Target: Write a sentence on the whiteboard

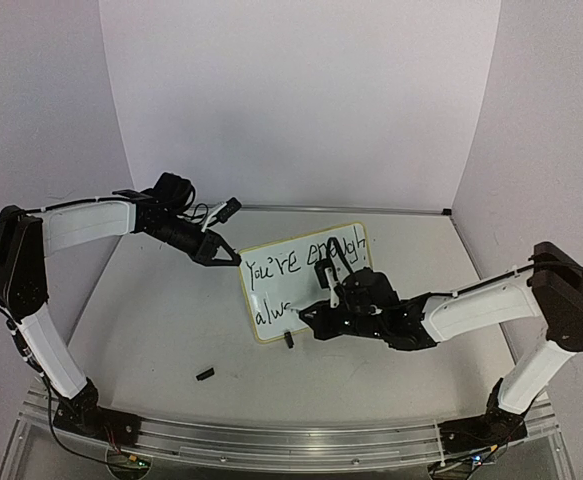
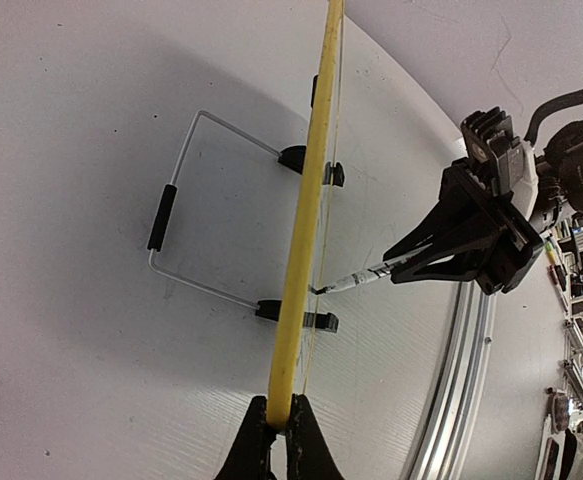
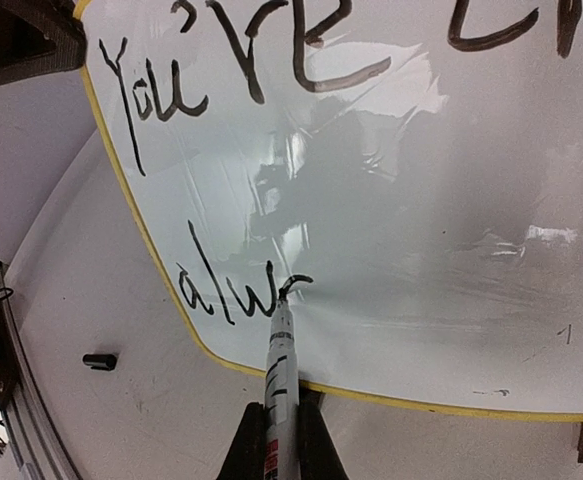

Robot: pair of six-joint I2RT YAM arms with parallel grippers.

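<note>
The whiteboard [image 1: 276, 290] stands upright near the middle of the counter [image 1: 161, 320], its written face turned toward the arms. It rests on two black clip feet [image 2: 321, 322], with a bent wire stand [image 2: 186, 150] lying behind it. The sentence [image 3: 241, 60] is in black marker: the top line reads "You're enough", partly hidden in the top view by the right arm, and the line below reads only "alw". The tip of a marker [image 3: 279, 370] touches the board at the end of the "w", near the lower left corner. The right end effector [image 3: 281, 415] is clenched around the barrel of that marker and reaches in low across the front of the board. The left end effector [image 2: 279, 405] is pinched shut on the board's yellow rim at its upper left edge, one finger on each face. A small black piece [image 1: 205, 374] lies on the counter in front of the board, to its left and well apart from it. A metal rail [image 1: 271, 440] runs along the near edge of the counter and carries both arm bases.
</note>
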